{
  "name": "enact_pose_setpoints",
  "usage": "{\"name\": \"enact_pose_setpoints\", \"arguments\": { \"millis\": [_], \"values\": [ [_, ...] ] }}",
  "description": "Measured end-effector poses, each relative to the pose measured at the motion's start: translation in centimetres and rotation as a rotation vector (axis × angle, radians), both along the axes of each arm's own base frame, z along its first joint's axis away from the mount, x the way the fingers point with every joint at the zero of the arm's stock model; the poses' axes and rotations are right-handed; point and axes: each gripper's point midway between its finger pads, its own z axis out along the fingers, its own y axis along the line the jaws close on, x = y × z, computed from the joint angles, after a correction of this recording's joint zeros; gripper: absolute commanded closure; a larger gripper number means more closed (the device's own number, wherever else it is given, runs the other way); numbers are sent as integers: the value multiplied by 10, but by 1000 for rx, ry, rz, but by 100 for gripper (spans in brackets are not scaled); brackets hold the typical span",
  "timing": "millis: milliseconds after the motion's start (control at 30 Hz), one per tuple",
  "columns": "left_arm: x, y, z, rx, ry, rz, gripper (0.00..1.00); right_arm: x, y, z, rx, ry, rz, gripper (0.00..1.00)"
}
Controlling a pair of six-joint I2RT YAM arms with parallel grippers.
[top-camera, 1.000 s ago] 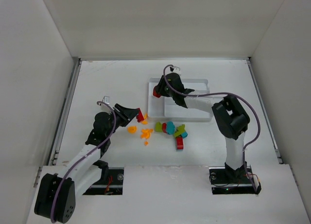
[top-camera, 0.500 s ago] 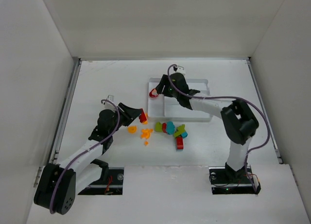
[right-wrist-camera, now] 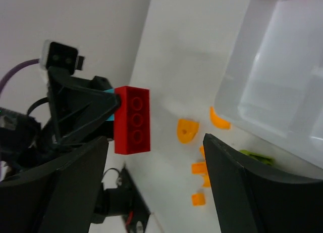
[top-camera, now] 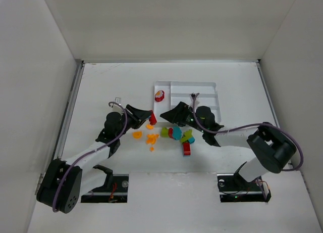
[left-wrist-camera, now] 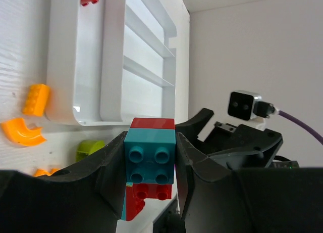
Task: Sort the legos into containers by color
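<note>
My left gripper [top-camera: 148, 116] is shut on a stacked teal and red brick [left-wrist-camera: 150, 153], held above the table just left of the tray [top-camera: 212, 86]. The brick's red side [right-wrist-camera: 132, 119] faces my right gripper [top-camera: 167, 115], which stands open close beside it with nothing between its fingers [right-wrist-camera: 262, 187]. One red lego [top-camera: 159, 96] lies in the tray's tall narrow section. Loose legos lie in front of the tray: orange ones [top-camera: 151, 139], lime green [top-camera: 164, 132], teal [top-camera: 176, 133] and red [top-camera: 186, 148].
The tray's long sections [left-wrist-camera: 146, 56] show nothing inside in the wrist views. White walls enclose the table on three sides. Orange pieces [right-wrist-camera: 186, 130] lie about under the left gripper, close to the tray's near corner [right-wrist-camera: 227, 104].
My right gripper opened, left a red lego in the tray's narrow section, and swung forward out of the tray toward the left gripper. The left gripper carried its brick slightly right.
</note>
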Motion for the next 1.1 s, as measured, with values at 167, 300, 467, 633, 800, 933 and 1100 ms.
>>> {"name": "enact_pose_setpoints", "arguments": {
  "millis": [167,300,467,633,800,933,1100],
  "values": [
    [-4,-11,11,-48,-16,-24,89,-14,23,14,144,13,109,18],
    [-8,-16,16,-73,-12,-38,89,-25,33,24,223,15,177,22],
    [-10,-18,22,-96,-17,-41,88,-30,38,23,263,48,215,27],
    [-9,-19,30,-122,-36,-41,88,-33,41,24,283,66,233,41],
    [-9,-22,38,-150,-52,-45,88,-36,43,31,306,64,248,45],
    [-13,-28,39,-156,-57,-66,88,-33,46,33,321,64,250,48],
    [-14,-30,42,-160,-68,-74,81,-33,47,35,345,72,254,58]
  ]
}}
